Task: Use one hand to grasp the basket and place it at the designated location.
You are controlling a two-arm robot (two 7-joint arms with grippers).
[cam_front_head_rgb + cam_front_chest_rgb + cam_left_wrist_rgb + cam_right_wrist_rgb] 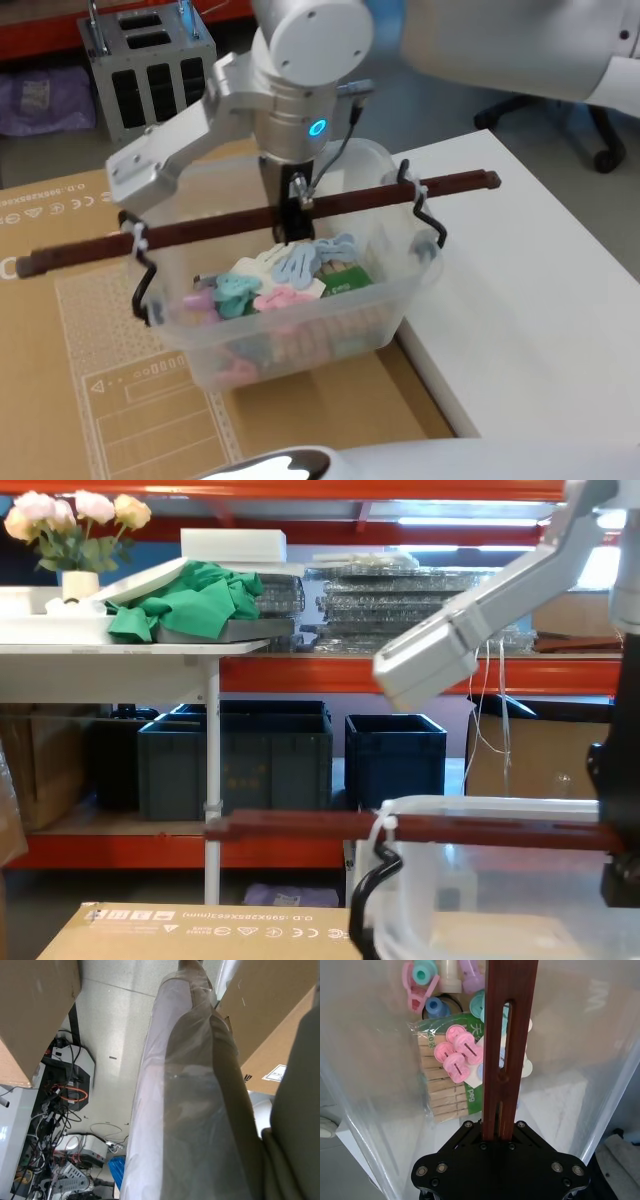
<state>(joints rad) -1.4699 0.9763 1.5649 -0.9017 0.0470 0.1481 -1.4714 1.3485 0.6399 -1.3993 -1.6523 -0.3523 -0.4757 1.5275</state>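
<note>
Basket (395,290) sits directly below right gripper (293,213), which pinches its handle bar (200,232) mid-length, bar crosswise to the jaws.

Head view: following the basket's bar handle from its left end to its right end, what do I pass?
Left end of the bar handle, over the cardboard box → left zip tie → right gripper shut on the bar → right zip tie → bar's right end, over the white table.
</note>
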